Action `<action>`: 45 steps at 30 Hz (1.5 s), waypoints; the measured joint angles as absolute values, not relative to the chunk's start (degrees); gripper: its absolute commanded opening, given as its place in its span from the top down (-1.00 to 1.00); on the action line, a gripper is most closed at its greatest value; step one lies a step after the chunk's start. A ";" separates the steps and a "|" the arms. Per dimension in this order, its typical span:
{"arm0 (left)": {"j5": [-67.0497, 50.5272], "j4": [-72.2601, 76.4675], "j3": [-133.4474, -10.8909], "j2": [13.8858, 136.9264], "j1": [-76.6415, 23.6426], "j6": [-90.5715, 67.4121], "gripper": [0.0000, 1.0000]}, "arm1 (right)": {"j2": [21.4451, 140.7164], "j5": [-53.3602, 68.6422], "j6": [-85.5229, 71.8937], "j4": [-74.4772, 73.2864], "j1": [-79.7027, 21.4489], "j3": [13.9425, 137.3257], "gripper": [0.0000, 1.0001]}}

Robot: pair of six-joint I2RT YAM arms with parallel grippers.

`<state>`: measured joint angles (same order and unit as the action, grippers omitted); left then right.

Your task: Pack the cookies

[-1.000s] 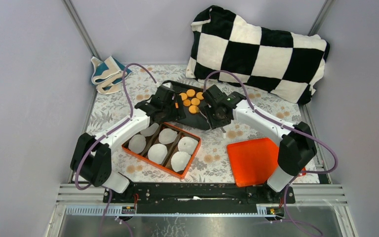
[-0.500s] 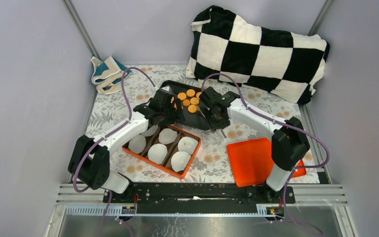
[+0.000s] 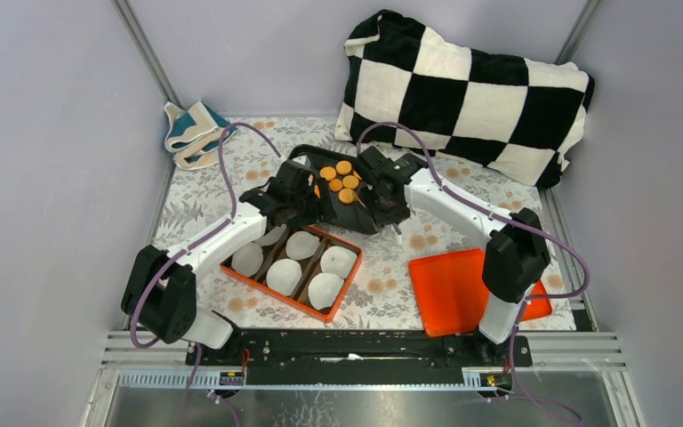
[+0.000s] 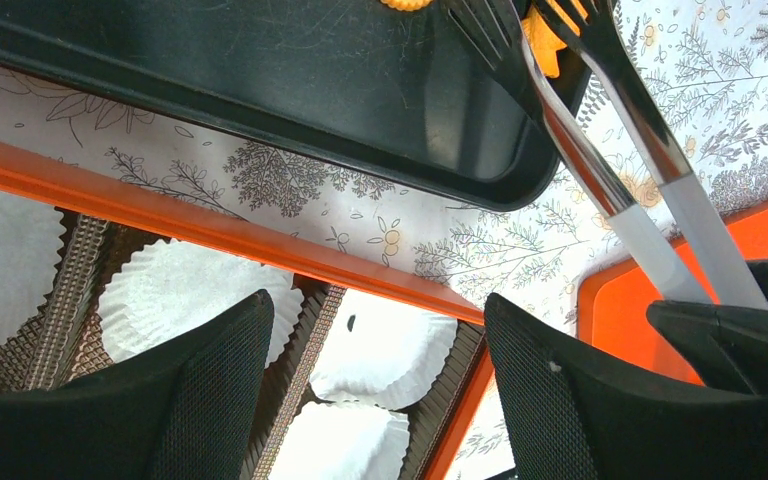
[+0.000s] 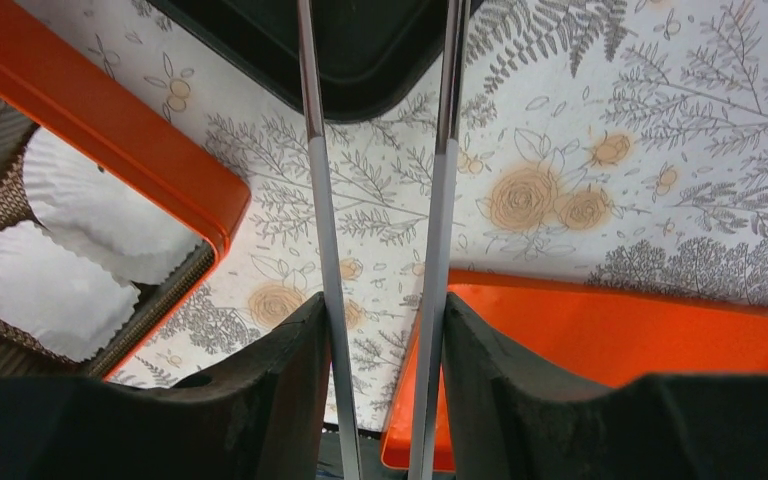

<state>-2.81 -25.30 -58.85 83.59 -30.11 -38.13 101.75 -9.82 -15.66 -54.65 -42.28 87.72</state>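
Several small orange cookies (image 3: 341, 181) lie on a black tray (image 3: 356, 216) at mid-table. My right gripper (image 3: 382, 191) is shut on a pair of metal tongs (image 5: 440, 200), whose two arms run between its fingers (image 5: 385, 310). In the left wrist view the tongs' black tips (image 4: 520, 40) reach over the tray (image 4: 260, 70) with an orange cookie (image 4: 543, 45) between them. My left gripper (image 3: 307, 191) hovers at the tray's near left edge. It stands open with nothing in it (image 4: 375, 310), above the orange box (image 4: 210, 228) and its white paper liners (image 4: 390, 350).
The orange box (image 3: 233, 271) holds several white liners (image 3: 302, 245) in brown dividers. An orange lid (image 3: 458, 289) lies near the right arm's base. A checked pillow (image 3: 471, 89) fills the back right. A folded cloth (image 3: 191, 132) lies at the back left.
My right arm has shifted only slightly, still holding the tongs over the cookies on the tray. The left arm has barely shifted.
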 measured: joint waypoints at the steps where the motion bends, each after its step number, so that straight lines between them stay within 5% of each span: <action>1: -2.85 -25.21 -58.72 83.48 -30.11 -38.13 -0.64 | 102.45 -9.98 -15.62 -54.68 -42.28 88.73 0.05; 6: -3.27 -25.12 -58.19 83.02 -30.11 -38.13 -0.64 | 106.13 -10.04 -15.33 -55.99 -42.30 91.33 0.08; 23: -5.61 -24.08 -56.86 80.03 -26.33 -39.00 -0.63 | 106.34 -10.46 -15.42 -57.93 -42.39 95.50 0.98; 40: -6.11 -24.27 -57.14 79.02 -8.21 -40.49 -0.59 | 101.89 -4.86 -15.44 -55.81 -45.52 103.39 0.99; 45: -6.74 -24.03 -56.66 78.76 -7.35 -40.49 -0.58 | 103.18 -4.34 -15.27 -54.74 -45.91 103.63 0.77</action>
